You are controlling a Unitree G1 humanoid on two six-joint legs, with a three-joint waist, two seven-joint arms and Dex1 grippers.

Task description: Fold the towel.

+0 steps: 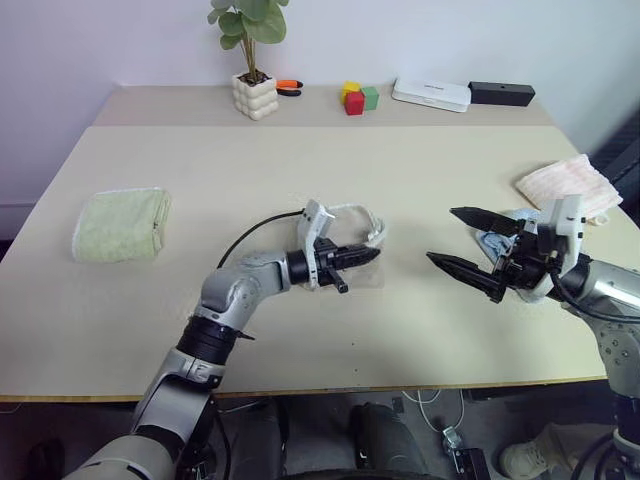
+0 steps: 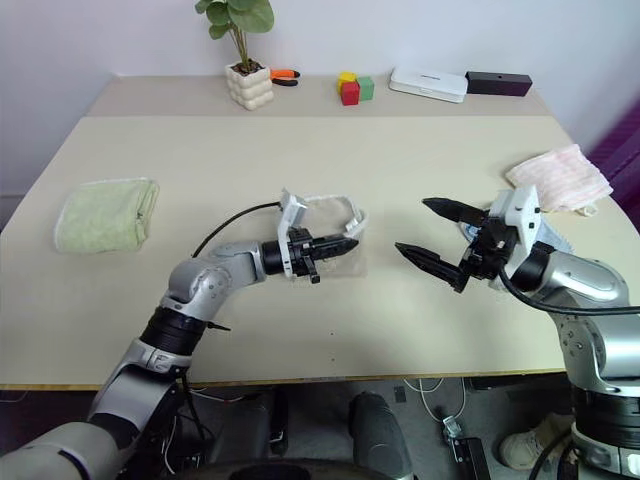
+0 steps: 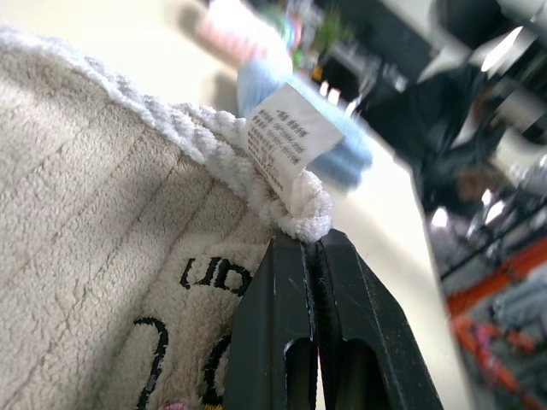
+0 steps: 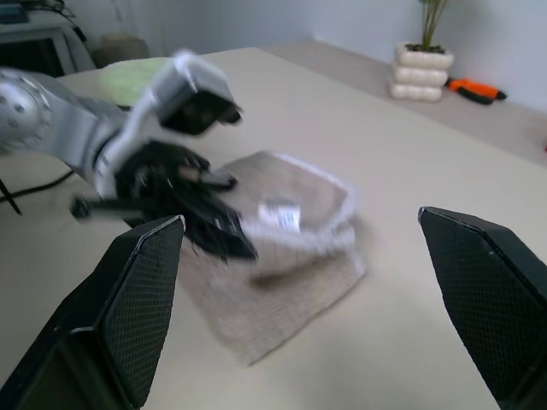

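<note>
Beige-tan terry towel with white corded edging [image 4: 282,256] lies near the worktop's middle, partly doubled over, one hemmed corner lifted off the surface. Left end effector [image 2: 345,243] is pinched tight on that corner, right at the knotted cord beside the white care label [image 3: 286,141].

Step in hand, as I read it: carry the held corner across to finish a fold. To do it well, keep the pinch on the cord, not the label, lift only enough to clear the lower layer, and lay edge onto edge so the piping lines up. Right end effector [image 1: 465,240] hovers spread wide, empty, toward the worktop's right side, apart from the towel; it could pin the lower layer to stop it dragging.

Left to right: light green folded terry cloth [image 1: 122,225] near the left edge, soft and thick. The beige towel has a ribbed looped pile, stiff rope-like edging and dark embroidered lettering [image 3: 184,316]. Pale blue cloth [image 1: 495,243] sits behind the right end effector. Pale pink folded cloth [image 1: 565,185] lies near the right edge. Pale matte worktop [image 1: 300,160] looks smooth, so cloth likely slides easily.
</note>
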